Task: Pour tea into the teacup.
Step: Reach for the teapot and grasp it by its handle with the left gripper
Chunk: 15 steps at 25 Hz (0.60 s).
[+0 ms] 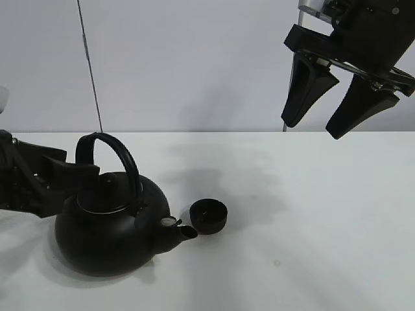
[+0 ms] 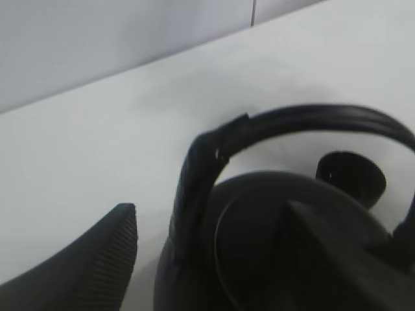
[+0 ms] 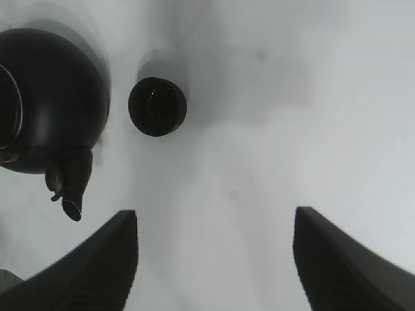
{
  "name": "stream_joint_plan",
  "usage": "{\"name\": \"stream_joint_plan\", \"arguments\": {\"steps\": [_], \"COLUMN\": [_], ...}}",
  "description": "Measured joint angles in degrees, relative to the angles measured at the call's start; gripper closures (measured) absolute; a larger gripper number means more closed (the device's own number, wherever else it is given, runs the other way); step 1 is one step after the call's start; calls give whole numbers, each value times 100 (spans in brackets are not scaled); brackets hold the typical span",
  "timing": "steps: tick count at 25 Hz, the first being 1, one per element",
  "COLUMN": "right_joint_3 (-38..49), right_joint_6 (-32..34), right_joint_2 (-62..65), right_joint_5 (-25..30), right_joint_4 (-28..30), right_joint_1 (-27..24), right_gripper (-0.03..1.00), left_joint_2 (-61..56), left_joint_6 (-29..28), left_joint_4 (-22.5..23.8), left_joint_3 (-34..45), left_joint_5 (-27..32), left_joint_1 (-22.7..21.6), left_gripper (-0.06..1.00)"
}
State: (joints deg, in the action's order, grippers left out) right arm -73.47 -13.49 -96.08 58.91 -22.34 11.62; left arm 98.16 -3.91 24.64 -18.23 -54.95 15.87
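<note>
Matte-black teacup stands upright on the white bench, a little left of centre and nearer the front edge. It is close to the spout of the black kettle but clear of it. The kettle sits toward the front-left corner. Left gripper is at the kettle's far side from the cup, jaws spread, with the base of the arched handle between them. Right gripper hangs high over the back-right of the bench, jaws wide apart and empty, well apart from the teacup.
</note>
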Motion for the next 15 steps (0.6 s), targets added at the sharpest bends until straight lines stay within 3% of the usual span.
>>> {"name": "stream_joint_plan", "arguments": {"steps": [4,15], "right_joint_3": [0,0], "right_joint_6": [17,17], "right_joint_2": [0,0], "right_joint_5": [5,5], "right_joint_4": [0,0], "right_joint_1": [0,0], "right_gripper": [50,50], "left_joint_2": [139,170], "left_joint_6": [0,155], "left_joint_4": [-207,-139], "left_joint_3": [-96,-209], "left_joint_5": [-568,-543], "left_joint_1": [0,0], "left_gripper": [49,49]}}
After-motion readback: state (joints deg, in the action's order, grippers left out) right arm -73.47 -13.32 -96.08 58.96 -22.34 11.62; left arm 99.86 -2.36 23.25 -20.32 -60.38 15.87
